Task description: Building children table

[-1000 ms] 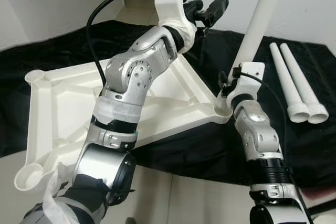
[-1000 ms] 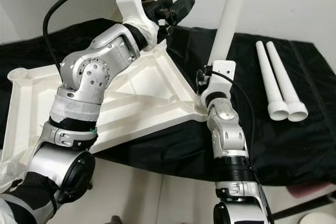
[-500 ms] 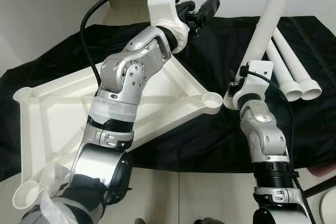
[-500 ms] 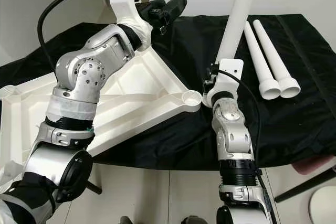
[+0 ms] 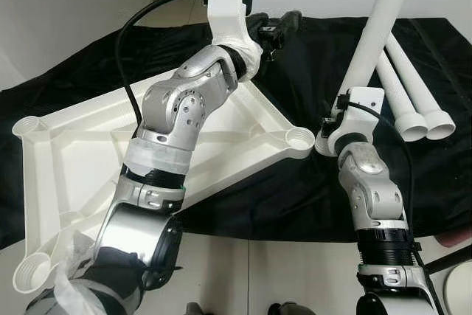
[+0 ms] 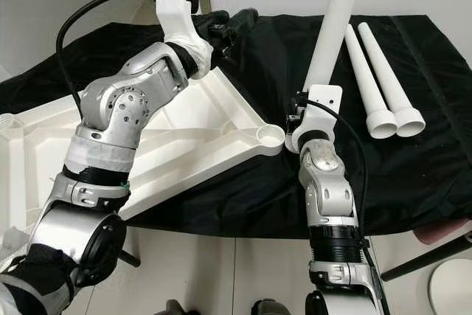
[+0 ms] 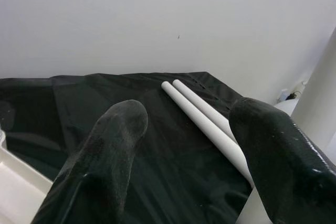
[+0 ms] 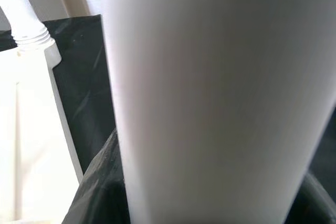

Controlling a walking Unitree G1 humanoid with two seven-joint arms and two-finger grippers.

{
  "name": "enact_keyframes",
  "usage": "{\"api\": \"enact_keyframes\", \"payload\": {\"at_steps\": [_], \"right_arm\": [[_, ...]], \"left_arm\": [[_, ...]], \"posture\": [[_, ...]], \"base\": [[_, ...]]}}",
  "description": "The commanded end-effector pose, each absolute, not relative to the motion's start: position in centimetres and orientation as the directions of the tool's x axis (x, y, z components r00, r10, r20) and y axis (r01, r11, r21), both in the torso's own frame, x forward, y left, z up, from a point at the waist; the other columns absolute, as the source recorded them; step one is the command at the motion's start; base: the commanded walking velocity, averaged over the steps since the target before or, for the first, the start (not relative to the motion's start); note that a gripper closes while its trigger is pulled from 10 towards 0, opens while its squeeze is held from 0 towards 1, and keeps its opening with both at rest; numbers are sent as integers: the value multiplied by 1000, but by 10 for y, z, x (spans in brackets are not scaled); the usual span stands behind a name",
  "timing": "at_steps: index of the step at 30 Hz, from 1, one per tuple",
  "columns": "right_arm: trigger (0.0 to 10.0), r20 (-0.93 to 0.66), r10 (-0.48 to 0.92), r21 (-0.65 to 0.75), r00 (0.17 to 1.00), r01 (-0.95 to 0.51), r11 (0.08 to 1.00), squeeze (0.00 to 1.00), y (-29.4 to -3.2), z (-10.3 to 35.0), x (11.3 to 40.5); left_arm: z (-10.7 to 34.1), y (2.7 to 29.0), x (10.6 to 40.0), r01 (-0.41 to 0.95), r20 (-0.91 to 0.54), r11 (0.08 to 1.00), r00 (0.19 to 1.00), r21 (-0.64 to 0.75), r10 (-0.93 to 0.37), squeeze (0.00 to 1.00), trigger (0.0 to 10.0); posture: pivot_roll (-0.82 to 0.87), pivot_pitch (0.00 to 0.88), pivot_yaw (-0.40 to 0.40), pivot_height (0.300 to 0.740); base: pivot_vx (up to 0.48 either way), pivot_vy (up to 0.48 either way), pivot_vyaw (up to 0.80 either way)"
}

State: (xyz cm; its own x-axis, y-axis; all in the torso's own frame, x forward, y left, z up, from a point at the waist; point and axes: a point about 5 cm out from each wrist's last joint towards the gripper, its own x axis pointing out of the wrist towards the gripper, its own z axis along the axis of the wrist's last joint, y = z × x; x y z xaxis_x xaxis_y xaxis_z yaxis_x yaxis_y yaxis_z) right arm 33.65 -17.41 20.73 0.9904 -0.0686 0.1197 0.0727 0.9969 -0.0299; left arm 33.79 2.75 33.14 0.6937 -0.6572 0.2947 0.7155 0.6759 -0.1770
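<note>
The white tabletop (image 5: pixel 88 153) lies upside down on a black cloth, with round sockets at its corners. One corner socket (image 5: pixel 299 138) faces my right arm. My right gripper (image 5: pixel 332 125) is shut on a long white leg (image 5: pixel 376 35) and holds it nearly upright. The leg's lower end sits just right of that socket. In the right wrist view the leg (image 8: pixel 210 77) stands between dark fingers (image 8: pixel 100 182). My left gripper (image 5: pixel 276 26) hangs open above the tabletop's far corner with nothing between its fingers (image 7: pixel 115 135).
Two more white legs (image 5: pixel 409 101) lie side by side on the black cloth (image 5: pixel 295 197) to the right, also in the left wrist view (image 7: pixel 205 114). Pale floor runs along the cloth's front edge. A white round object (image 6: pixel 453 285) sits at the bottom right.
The camera has shifted. The corner socket, half hidden at the leg's foot a second ago, now lies open just left of it. My left gripper has dipped a little.
</note>
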Motion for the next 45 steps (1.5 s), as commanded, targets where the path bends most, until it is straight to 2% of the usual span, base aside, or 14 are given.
{"api": "enact_keyframes", "payload": {"at_steps": [1, 3, 6, 9, 18, 20, 21, 26, 32, 45], "right_arm": [[10000, 135, -46, -44, 990, 53, 998, 0, -171, 208, 336], [10000, 151, -8, -77, 989, 20, 997, 0, -172, 204, 336], [10000, 158, 6, -88, 987, 8, 996, 0, -172, 203, 336], [10000, 232, 53, -98, 971, -31, 995, 0, -173, 213, 336], [10000, 317, 79, -86, 945, -54, 995, 0, -177, 228, 338], [10000, 331, 106, -103, 938, -76, 992, 0, -175, 228, 338], [10000, 339, 170, -123, 925, -136, 983, 0, -169, 219, 340], [10000, 329, 197, -133, 924, -161, 978, 0, -166, 209, 342], [10000, 275, 189, -68, 943, -177, 982, 0, -168, 181, 351], [10000, 154, 209, -106, 966, -194, 975, 0, -177, 146, 352]], "left_arm": [[327, 27, 329, 799, 300, 594, 592, -96, -748, 0, 10000], [299, 27, 322, 810, 221, 584, 579, -48, -785, 0, 10000], [290, 28, 320, 812, 194, 583, 578, -37, -793, 0, 10000], [270, 32, 316, 809, 140, 586, 585, -36, -799, 0, 10000], [261, 36, 313, 797, 117, 603, 603, -36, -789, 0, 10000], [258, 38, 310, 798, 107, 602, 602, -34, -792, 0, 10000], [246, 39, 306, 794, 63, 607, 608, -31, -792, 0, 10000], [239, 39, 304, 787, 36, 616, 616, -11, -787, 0, 10000], [230, 44, 305, 762, -9, 647, 647, 30, -762, 0, 10000], [231, 50, 307, 734, 1, 678, 678, 31, -735, 0, 10000]], "posture": [[-85, 87, 58, 740], [-64, 72, 37, 740], [-64, 72, 37, 740], [-37, 63, 6, 740], [-14, 58, -10, 740], [-10, 44, -13, 740], [-1, 42, -8, 740], [6, 42, -11, 740], [18, 49, -14, 740], [17, 47, -23, 740]], "base": [[0, 0, 0], [0, 0, 0], [0, 0, 0], [0, 0, 0], [0, 0, 0], [0, 0, 0], [0, 0, 0], [0, 0, 0], [0, 0, 0], [0, 0, 0]]}}
